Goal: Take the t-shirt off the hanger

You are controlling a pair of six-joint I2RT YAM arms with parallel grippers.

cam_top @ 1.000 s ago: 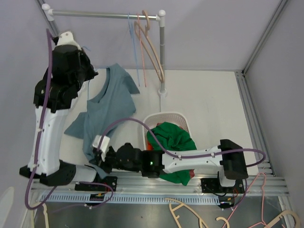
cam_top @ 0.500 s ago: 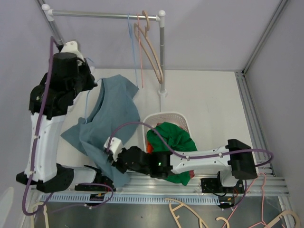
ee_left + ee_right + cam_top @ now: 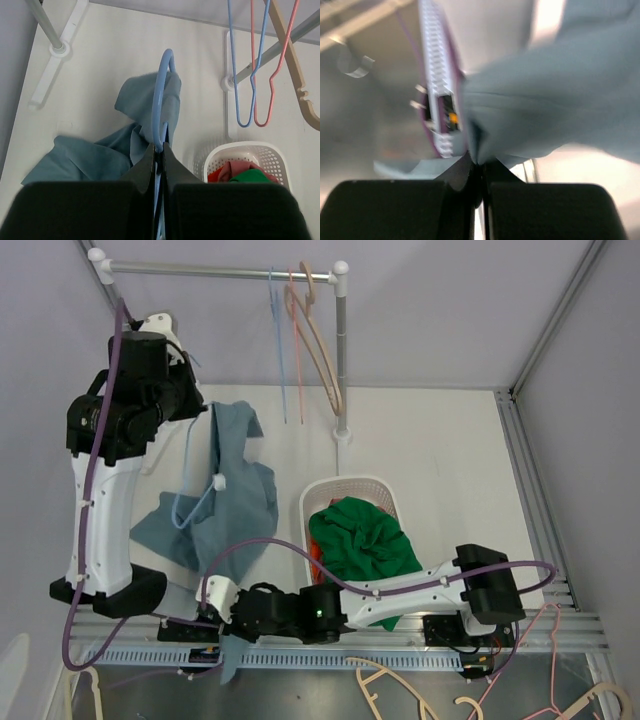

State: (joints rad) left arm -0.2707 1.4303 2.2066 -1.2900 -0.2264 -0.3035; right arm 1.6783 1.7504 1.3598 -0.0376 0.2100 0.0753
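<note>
The grey-blue t-shirt hangs stretched from the light-blue hanger down toward the front rail. My left gripper is raised at the back left and shut on the hanger; the left wrist view shows its fingers clamped on the hanger's hook, with the shirt draped below. My right gripper is low at the front left, shut on a fold of the shirt. In the blurred right wrist view the cloth runs out from its closed tips.
A white basket with green clothing stands mid-table. A rack rail at the back carries blue, pink and beige hangers. The metal front rail has loose hangers below it.
My right gripper has pulled the shirt's lower edge toward the front rail. My left gripper has kept hold of the hanger. The shirt has slid along, and part of the hanger now shows bare.
</note>
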